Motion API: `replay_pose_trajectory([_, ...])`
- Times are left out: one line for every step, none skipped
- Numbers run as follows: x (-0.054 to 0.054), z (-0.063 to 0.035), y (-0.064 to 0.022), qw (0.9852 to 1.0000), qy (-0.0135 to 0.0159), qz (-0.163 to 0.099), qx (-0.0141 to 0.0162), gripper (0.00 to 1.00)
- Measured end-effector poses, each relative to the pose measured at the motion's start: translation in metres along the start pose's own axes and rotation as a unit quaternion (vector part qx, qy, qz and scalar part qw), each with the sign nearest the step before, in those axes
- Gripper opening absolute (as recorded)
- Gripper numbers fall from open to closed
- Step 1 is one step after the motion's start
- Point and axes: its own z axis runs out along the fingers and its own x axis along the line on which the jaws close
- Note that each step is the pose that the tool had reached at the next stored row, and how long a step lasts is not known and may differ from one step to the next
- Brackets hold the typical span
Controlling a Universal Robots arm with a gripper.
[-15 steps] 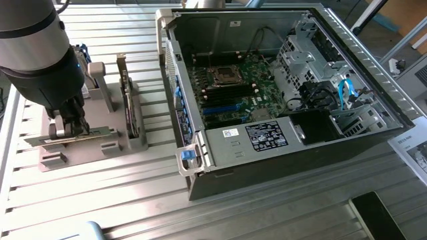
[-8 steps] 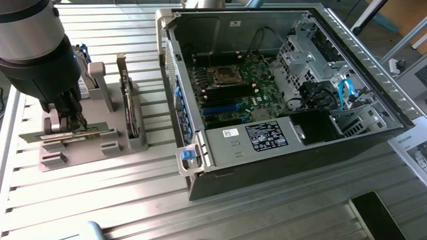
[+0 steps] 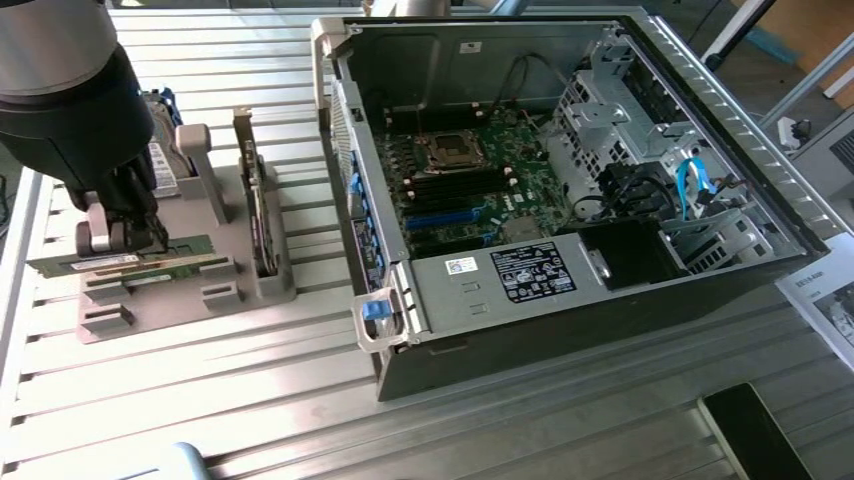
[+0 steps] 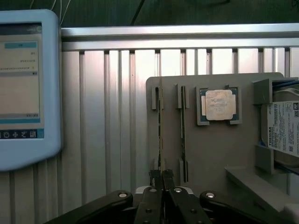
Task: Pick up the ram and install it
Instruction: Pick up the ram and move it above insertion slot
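Note:
The ram (image 4: 159, 126), a thin green stick seen edge-on, is raised above the grey holder (image 4: 210, 154). My gripper (image 4: 161, 179) is shut on its middle, one finger pressed to each side. A second, similar stick (image 4: 182, 133) stands in a slot of the holder, free. In the exterior view the gripper (image 3: 118, 243) holds one green stick above the holder (image 3: 160, 300), on the exterior view's left. The open computer case (image 3: 721, 110) with its motherboard (image 3: 467, 185) lies on the exterior view's right.
A square silver processor (image 4: 218, 105) and a hard drive (image 4: 282, 128) sit on the holder beyond the sticks. An expansion card (image 3: 254, 200) stands upright between the holder and the case. A teach pendant (image 4: 23, 84) lies on the slatted metal table (image 3: 267, 400).

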Motion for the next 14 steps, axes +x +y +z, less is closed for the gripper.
replay_pose_trajectory([0.0,-0.0023,-0.0001,1.0,0.0,0.0,0.0,0.12])
replay_pose_trajectory([0.0,-0.0048,-0.0001,1.0,0.0,0.0,0.0,0.12])
replay_pose_trajectory([0.0,-0.0072,-0.0001,1.0,0.0,0.0,0.0,0.12])
replay_pose_trajectory([0.0,-0.0097,-0.0001,1.0,0.0,0.0,0.0,0.12])
replay_pose_trajectory([0.0,-0.0117,-0.0002,1.0,0.0,0.0,0.0,0.12])
replay_pose_trajectory([0.001,-0.0136,-0.0002,1.0,0.0,0.0,0.0,0.12])
replay_pose_trajectory([0.001,-0.0153,-0.0002,1.0,0.0,0.0,0.0,0.12])
replay_pose_trajectory([0.001,-0.017,-0.0003,1.0,0.0,0.0,0.0,0.12])
replay_pose_trajectory([0.001,-0.0186,-0.0003,1.0,0.0,0.0,0.0,0.12])
replay_pose_trajectory([0.001,-0.0202,-0.0004,1.0,0.0,0.0,0.0001,0.12])
replay_pose_trajectory([0.001,-0.0227,-0.0004,1.0,0.0,0.0,0.0,0.12])
replay_pose_trajectory([0.001,-0.0246,-0.0004,1.0,0.0,0.0,0.0,0.12])
replay_pose_trajectory([0.001,-0.026,-0.0004,1.0,0.0,0.0,0.0,0.12])
replay_pose_trajectory([0.001,-0.0275,-0.0005,1.0,0.0,0.0,0.0,0.12])
